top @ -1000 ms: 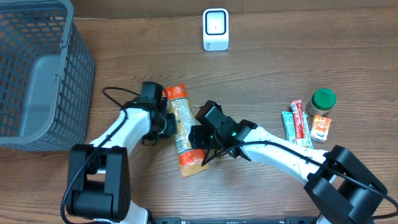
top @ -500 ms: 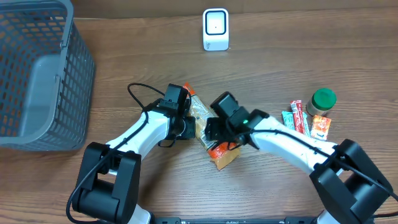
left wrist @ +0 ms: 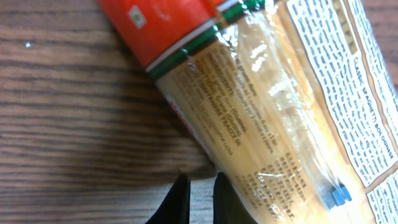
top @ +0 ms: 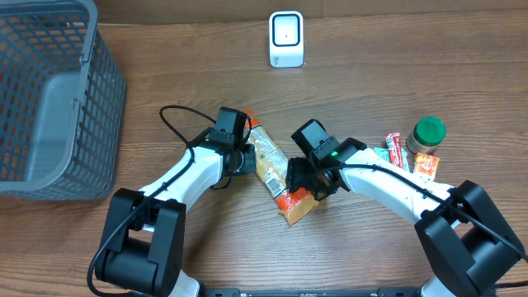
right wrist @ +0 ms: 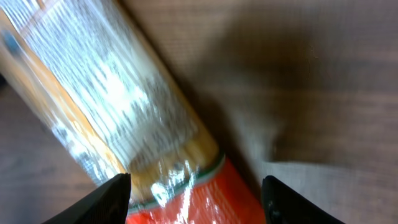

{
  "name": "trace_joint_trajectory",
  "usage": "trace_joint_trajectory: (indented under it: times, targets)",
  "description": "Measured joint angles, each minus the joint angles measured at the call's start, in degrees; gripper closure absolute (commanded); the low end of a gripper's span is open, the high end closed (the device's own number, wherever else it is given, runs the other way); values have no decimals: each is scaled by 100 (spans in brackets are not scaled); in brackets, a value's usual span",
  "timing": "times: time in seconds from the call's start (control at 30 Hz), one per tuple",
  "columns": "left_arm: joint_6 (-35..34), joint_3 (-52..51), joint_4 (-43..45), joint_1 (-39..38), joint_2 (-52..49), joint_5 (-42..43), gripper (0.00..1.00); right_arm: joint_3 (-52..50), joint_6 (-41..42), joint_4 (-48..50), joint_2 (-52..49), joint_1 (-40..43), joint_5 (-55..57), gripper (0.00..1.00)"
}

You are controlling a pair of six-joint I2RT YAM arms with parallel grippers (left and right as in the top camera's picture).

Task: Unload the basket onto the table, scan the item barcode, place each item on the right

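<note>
The item is a long clear packet of spaghetti (top: 268, 157) with orange ends, lying slantwise on the wooden table mid-scene. Its barcode does not show in any view. My right gripper (top: 304, 186) spans the packet's lower orange end. In the right wrist view the wide-set gripper (right wrist: 199, 199) has the packet (right wrist: 124, 106) filling the gap between its fingers. My left gripper (top: 246, 158) sits at the packet's upper left side. Its fingers (left wrist: 180, 199) are shut with nothing between them, pressed against the packet (left wrist: 280, 93). The white scanner (top: 286, 39) stands at the back.
A grey mesh basket (top: 49, 99) fills the far left. At the right lie a green-lidded jar (top: 429, 134), two stick sachets (top: 394, 161) and a small orange pack (top: 425, 169). A black cable loops beside the left arm.
Both grippers and the spaghetti packet have shifted to the right. The packet has turned from nearly upright to a slant, its lower end now pointing right.
</note>
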State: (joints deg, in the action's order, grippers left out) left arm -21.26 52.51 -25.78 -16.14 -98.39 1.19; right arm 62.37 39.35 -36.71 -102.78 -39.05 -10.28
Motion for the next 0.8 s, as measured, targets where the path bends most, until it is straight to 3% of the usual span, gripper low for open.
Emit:
trace_joint_trajectory:
  times: [0.27,0.57,0.8]
  targets:
    - [-114,0,98,0,-33,4,91,-2,4,-306,0,-142,-632,29]
    - [-116,0,496,0,-42,186,91,-7,4,-186,0,-855,-946,26]
    - [-131,0,831,-17,-42,614,91,-9,0,-173,0,-614,-1008,25]
